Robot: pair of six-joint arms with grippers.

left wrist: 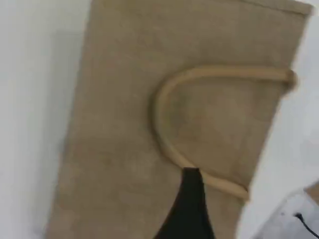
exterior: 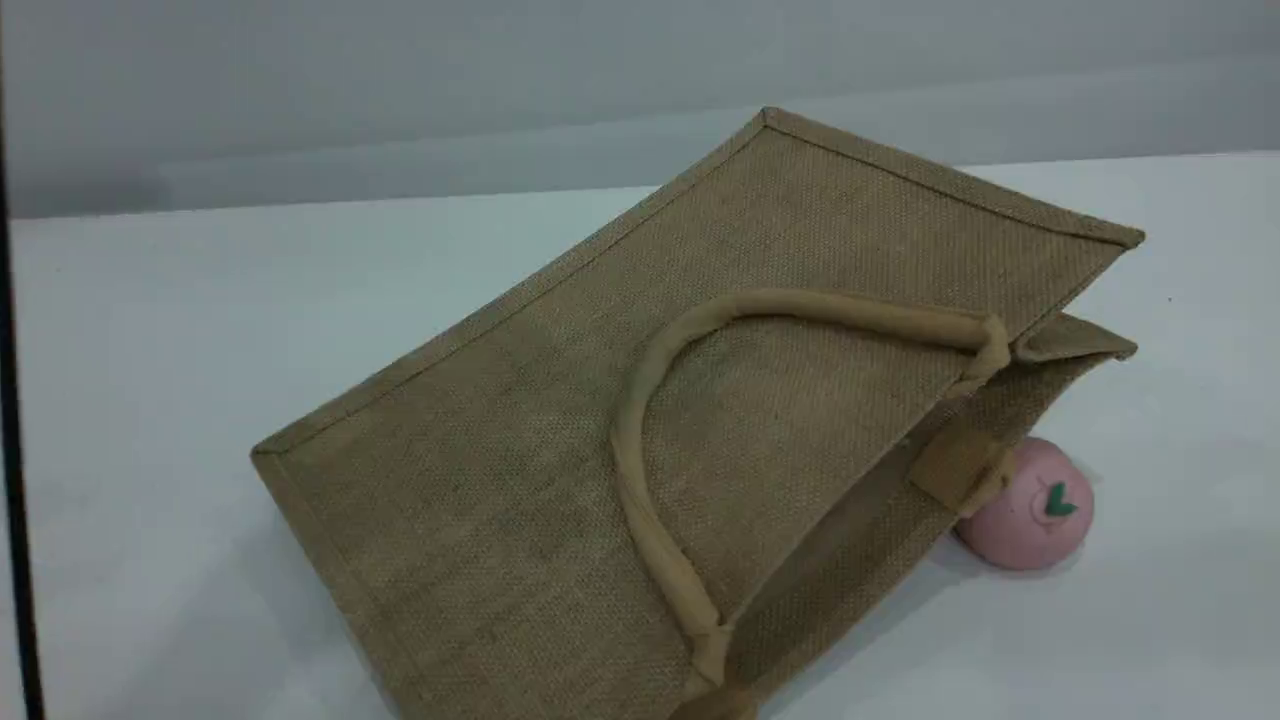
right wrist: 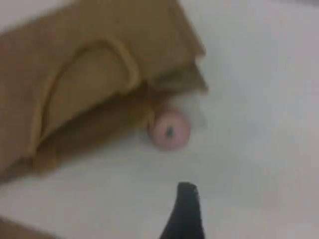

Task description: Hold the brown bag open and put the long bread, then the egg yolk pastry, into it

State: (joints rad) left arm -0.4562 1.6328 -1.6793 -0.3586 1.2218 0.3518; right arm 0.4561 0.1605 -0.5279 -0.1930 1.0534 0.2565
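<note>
Two claws: left claw (left wrist: 192, 199) hovers over the bag's panel, right claw (right wrist: 185, 209) over bare tabletop (exterior: 160, 330); both spread, empty.
Bag: brown bag (exterior: 560, 440) lies flat, mouth toward pink pastry (exterior: 1040, 505).
Foods: long bread partly seen in front of the bag, egg yolk pastry at the bag's mouth.
Risk: a pinch catching only the handle (exterior: 650, 420) could drag the bag, rolling the pastry.

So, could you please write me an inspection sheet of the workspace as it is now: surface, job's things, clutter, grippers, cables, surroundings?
Surface: white table, bare around the bag.
Job's things: brown bag lies on its side, mouth toward the right, one loop handle flat on its upper face. Long bread: partly seen in front of the bag. Egg yolk pastry: pink with a green leaf mark, at the bag's mouth.
Clutter: none seen.
Grippers: left gripper above the bag, right gripper above bare table; both open, holding nothing.
Cables: a thin dark cable at the left wrist view's corner.
Surroundings: plain grey wall.
</note>
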